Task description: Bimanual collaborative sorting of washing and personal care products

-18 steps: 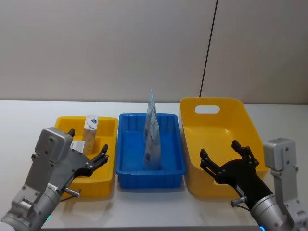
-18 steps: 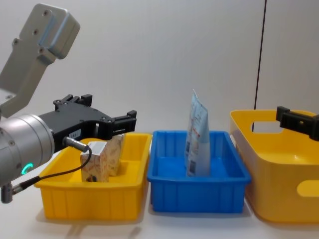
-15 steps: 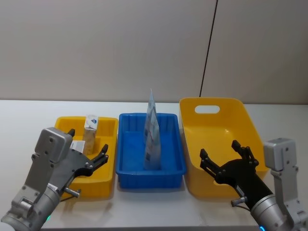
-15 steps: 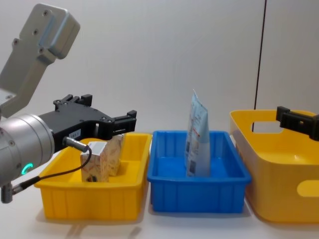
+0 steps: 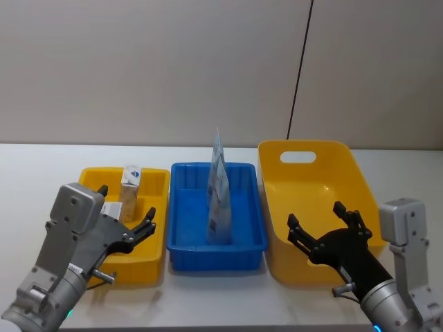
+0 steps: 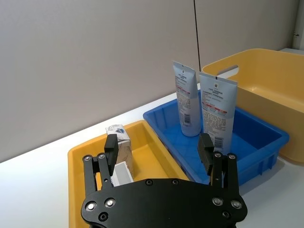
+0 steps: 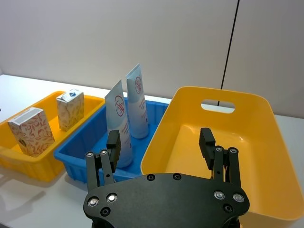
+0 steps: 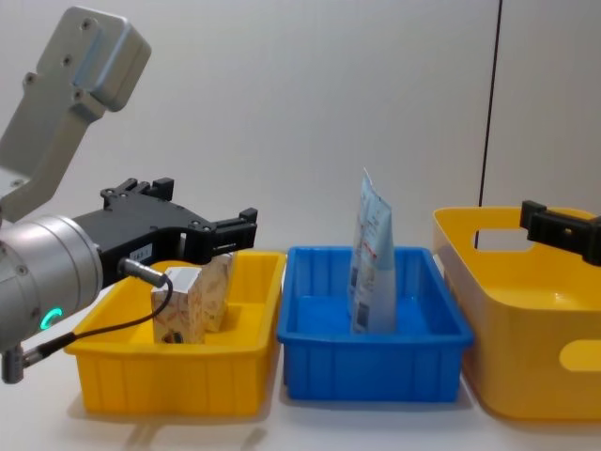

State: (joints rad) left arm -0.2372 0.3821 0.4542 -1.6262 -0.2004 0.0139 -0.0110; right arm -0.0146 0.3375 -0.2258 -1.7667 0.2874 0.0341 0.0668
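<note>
Two tall light-blue pouches [image 7: 118, 121] [image 7: 137, 102] stand upright in the blue bin [image 5: 181, 221], one behind the other in the head view [image 5: 219, 197]. A white box with red-orange floral print [image 7: 32, 132] and a narrow cream carton [image 7: 70, 110] stand in the small yellow bin [image 5: 156, 183] at the left. My left gripper [image 5: 126, 207] hangs open above the near part of that bin, holding nothing. My right gripper [image 5: 315, 216] is open over the front of the large yellow bin [image 5: 304, 180], also holding nothing.
The three bins stand side by side on a white table [image 5: 41, 166], with a plain wall behind. The large yellow bin has a handle cut-out [image 5: 298, 157] at its far end and nothing inside. Bare table lies to the left and in front of the bins.
</note>
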